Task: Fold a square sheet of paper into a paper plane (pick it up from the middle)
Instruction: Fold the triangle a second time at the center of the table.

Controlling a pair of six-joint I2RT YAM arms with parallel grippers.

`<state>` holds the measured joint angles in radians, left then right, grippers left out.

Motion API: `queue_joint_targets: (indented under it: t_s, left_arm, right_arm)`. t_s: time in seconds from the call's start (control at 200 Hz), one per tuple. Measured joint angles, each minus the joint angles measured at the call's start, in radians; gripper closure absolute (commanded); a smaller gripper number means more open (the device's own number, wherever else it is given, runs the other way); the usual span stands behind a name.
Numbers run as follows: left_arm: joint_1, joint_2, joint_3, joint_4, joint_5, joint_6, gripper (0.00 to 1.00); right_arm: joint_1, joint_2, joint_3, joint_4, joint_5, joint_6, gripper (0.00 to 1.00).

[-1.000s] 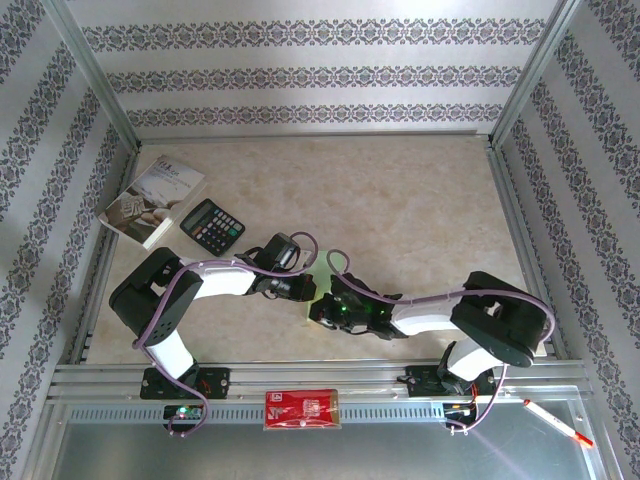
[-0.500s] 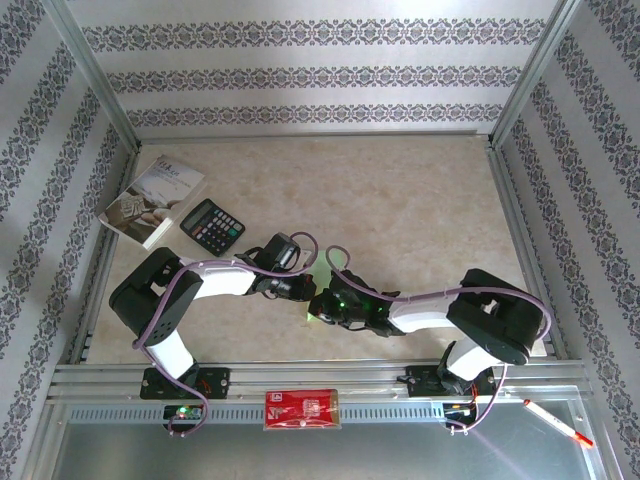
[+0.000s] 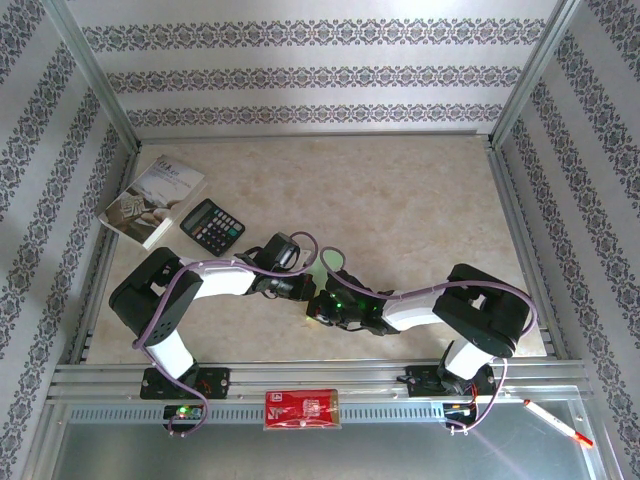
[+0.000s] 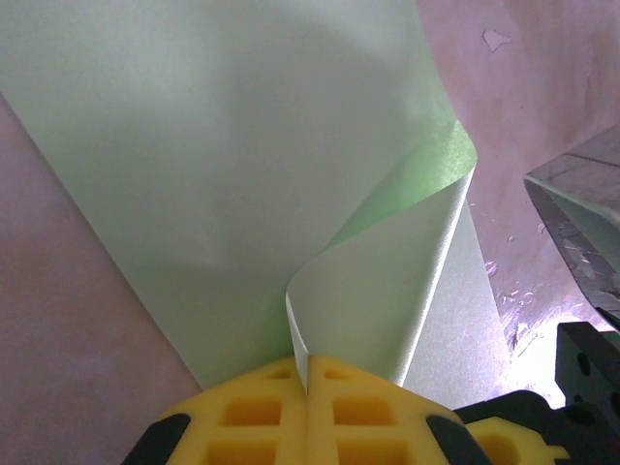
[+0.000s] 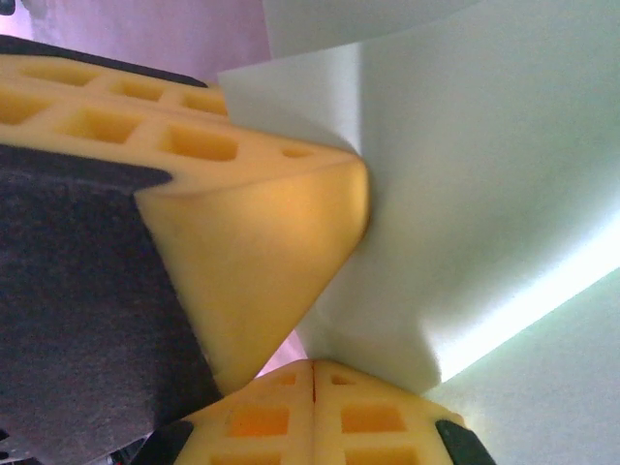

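Sheet: the light green square sheet of paper lies near the front middle of the desk, one part curled upward.
Left fingers: I see the left fingers pinched on a raised fold of it.
Right fingers: the right fingers are pressed together on the sheet's edge, just beside the left ones.
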<state>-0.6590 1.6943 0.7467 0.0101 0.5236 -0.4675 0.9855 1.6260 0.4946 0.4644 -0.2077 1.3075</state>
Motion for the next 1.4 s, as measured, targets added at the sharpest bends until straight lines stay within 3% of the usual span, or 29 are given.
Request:
queue_joint_targets:
  t_s: [1.099,1.399]
  left_arm:
    - [0.0,0.0,0.0,0.0,-0.001,0.0,1.0]
    - [0.0,0.0,0.004,-0.006,-0.003,0.0,1.0]
  right_arm:
    - [0.051,-0.014,-0.009,-0.009,-0.011,0.032,1.0]
    - [-0.025,-0.168,-0.049,-0.041,-0.014,0.004,1.0]
